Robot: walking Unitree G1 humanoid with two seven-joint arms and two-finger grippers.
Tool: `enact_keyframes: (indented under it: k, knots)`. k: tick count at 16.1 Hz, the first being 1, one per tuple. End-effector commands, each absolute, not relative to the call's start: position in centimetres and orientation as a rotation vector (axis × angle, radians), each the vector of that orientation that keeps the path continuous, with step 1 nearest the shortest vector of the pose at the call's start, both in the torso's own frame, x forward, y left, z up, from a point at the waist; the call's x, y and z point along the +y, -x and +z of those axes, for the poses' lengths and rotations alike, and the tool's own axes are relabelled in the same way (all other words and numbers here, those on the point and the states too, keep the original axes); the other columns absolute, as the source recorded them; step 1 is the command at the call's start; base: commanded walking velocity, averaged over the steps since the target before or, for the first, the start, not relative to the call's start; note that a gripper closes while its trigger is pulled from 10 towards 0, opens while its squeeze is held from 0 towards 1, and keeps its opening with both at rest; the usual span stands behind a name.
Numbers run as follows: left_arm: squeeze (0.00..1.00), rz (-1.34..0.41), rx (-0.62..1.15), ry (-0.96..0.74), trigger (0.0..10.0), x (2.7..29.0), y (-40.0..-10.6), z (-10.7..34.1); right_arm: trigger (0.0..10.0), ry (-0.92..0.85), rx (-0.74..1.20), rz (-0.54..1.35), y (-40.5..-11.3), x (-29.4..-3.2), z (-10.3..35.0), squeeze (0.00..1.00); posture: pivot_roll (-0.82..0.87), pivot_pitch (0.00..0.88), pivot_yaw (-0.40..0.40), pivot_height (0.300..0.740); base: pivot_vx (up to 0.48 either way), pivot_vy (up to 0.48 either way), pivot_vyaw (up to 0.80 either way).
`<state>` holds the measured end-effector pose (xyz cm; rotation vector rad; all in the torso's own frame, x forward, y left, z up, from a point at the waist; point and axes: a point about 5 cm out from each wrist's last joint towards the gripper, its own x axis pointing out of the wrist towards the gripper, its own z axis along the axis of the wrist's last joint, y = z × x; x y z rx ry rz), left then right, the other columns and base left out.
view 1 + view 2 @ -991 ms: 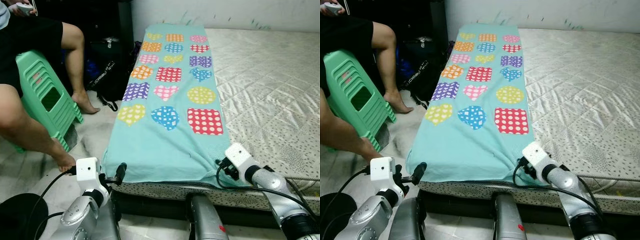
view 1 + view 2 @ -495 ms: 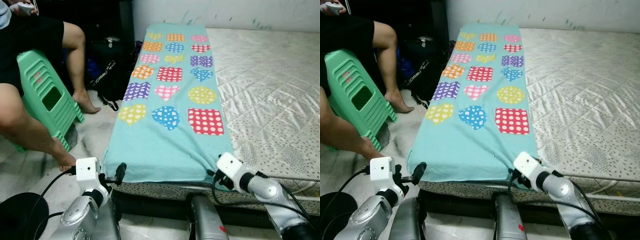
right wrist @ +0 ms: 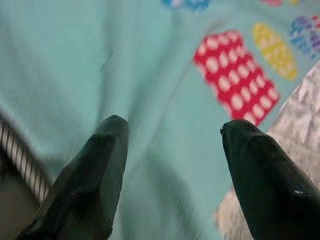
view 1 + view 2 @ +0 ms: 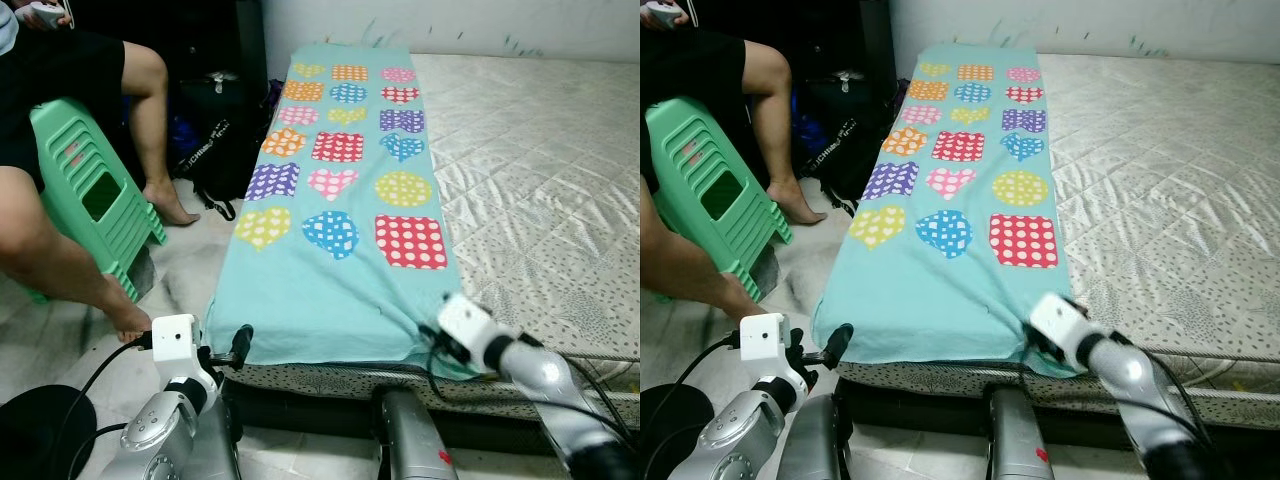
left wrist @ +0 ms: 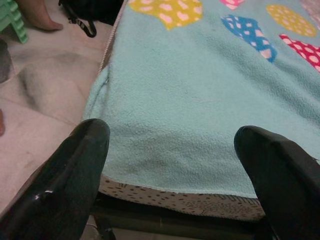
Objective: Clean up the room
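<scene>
1. A teal blanket with dotted coloured patches lies flat along the left edge of the bed, reaching its near edge.
2. The left claw hovers at the blanket's near left corner, fingers spread.
3. The right claw is over the blanket's near right corner, fingers spread, pinching nothing.
4. A seated person's leg and a green stool are on the floor left of the bed.

Blanket: light teal fleece printed with polka-dot patches (hearts, squares, circles, other shapes) arranged in 3 columns. It lies spread flat lengthwise along the left side of the mattress. Its near hem hangs slightly over the mattress's front edge; the near right corner is slightly puckered.
</scene>
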<state>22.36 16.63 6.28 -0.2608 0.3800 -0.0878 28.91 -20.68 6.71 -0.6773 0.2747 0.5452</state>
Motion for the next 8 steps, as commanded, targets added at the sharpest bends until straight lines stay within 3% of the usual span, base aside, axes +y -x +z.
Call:
enact_keyframes:
  k: [1, 5, 8]
  knots:
    - [0.0, -0.093, 0.363, 0.248, 10.0, 16.8, -22.5, 6.6, 10.0, 0.658, 0.25, 0.53, -29.3, -20.4, 7.4, 0.0, -0.07, 0.012, -0.002, 0.526, 0.0, 0.0, 0.0]
    - [0.0, -0.09, 0.364, 0.249, 10.0, 16.8, -22.4, 6.7, 10.0, 0.724, 0.221, 0.569, -29.1, -19.9, 7.4, 0.0, -0.07, 0.017, -0.006, 0.526, 0.0, 0.0, 0.0]
    - [0.0, -0.095, 0.365, 0.254, 10.0, 16.7, -22.4, 6.7, 10.0, 0.639, 0.314, 0.516, -29.2, -20.1, 6.3, 0.0, -0.07, 0.016, -0.002, 0.526, 0.0, 0.0, 0.0]
